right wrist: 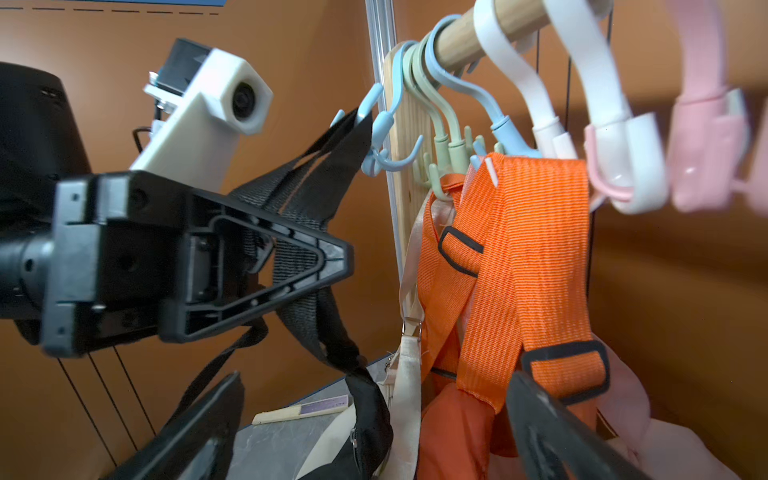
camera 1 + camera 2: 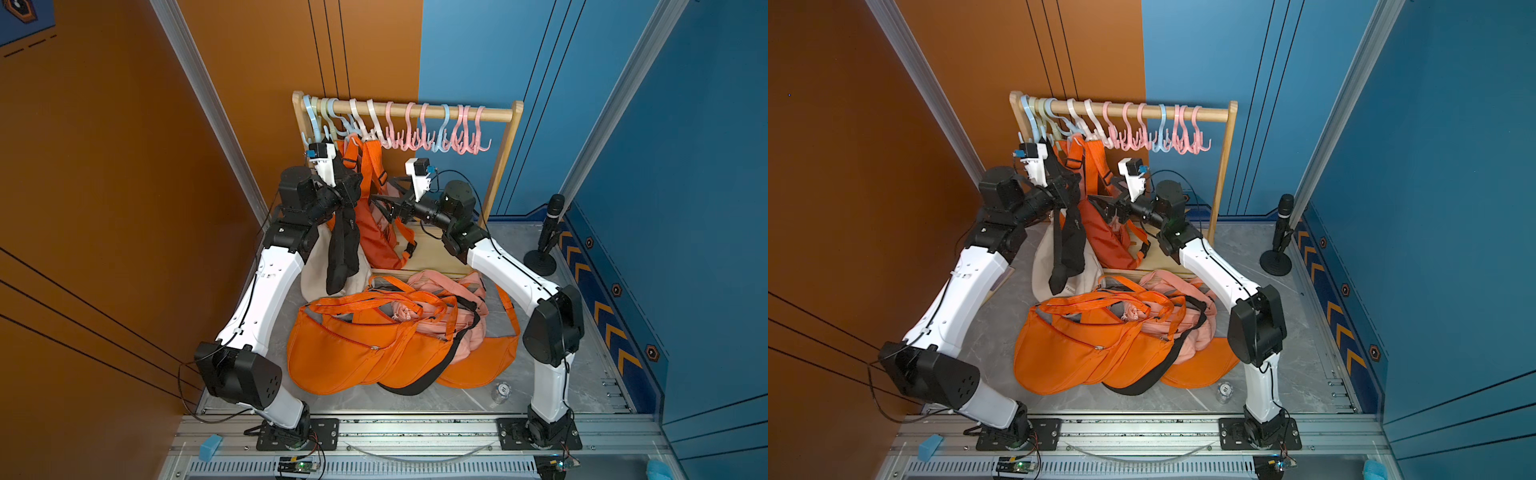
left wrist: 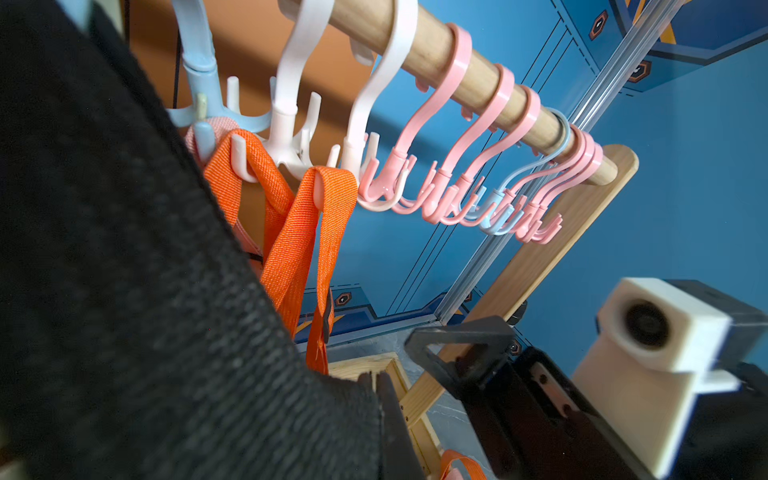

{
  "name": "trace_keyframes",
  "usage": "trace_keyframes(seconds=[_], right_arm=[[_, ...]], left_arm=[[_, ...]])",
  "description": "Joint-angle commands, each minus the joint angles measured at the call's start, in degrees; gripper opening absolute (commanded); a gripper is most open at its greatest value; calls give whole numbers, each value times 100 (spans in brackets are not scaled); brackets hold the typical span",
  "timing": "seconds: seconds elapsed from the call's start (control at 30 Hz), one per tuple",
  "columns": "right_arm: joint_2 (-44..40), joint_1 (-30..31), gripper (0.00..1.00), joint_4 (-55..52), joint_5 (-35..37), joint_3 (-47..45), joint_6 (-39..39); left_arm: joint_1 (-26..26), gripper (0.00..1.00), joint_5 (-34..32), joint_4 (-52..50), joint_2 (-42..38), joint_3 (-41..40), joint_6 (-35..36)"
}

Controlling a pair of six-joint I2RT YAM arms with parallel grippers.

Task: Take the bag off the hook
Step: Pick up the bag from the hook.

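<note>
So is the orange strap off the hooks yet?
No, the orange strap loops over prongs of the white hook.

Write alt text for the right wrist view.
The left end effector is shut on a black strap that runs up to a blue hook. Beside it, orange straps hang from a white hook on the wooden rail.

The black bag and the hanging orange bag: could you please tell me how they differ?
The black bag is slim and dark; the orange bag is broader and bright. The black bag's strap is pinched in the shut left end effector; the orange bag's strap loops over a white hook, ungripped. Both have woven straps.
</note>
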Motion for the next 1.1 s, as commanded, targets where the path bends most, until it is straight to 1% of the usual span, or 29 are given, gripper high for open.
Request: trace_keyframes(seconds=[0.0,0.13,0.33,0.63,0.73,0.83,1.07], right_arm=[[590,14,100,123,-595,521,302],[1064,145,100,-10,-747,1238,345],[1351,252,100,97,-801,1731,384],[1265,325,97,296,-1052,1663,475],[1202,344,96,327,-968,1561,394],[1256,345,92,369,-881,1714,458],[1560,378,78,265,-968,2380,657]], left_arm=[[-31,0,570,93,-431,-289,-157],[7,0,669,59,-580,-341,-231],[7,0,749,88,-651,-427,-319],[31,0,699,118,-585,-508,-320],[6,0,733,150,-543,-491,-358],[-27,0,735,141,-519,-474,-370],[-31,0,699,102,-519,-508,-343]])
